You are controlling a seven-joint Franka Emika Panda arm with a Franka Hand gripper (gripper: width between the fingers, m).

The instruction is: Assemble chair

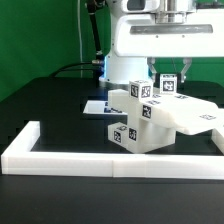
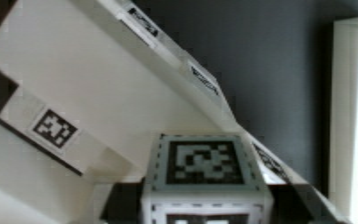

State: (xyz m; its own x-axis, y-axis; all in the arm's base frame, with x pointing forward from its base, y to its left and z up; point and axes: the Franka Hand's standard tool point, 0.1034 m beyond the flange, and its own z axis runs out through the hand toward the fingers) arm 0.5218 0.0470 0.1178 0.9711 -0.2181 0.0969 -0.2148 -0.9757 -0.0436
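As they close, fingers [image 1: 168, 72] pinch a chair nut [image 1: 168, 85].

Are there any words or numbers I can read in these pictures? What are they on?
No words, letters or numbers can be read in either view.
The chair parts carry only black-and-white square tags, patterns and not writing.
The block close up in the wrist view shows the same kind of tag, blurred.
The white border rail is blank.
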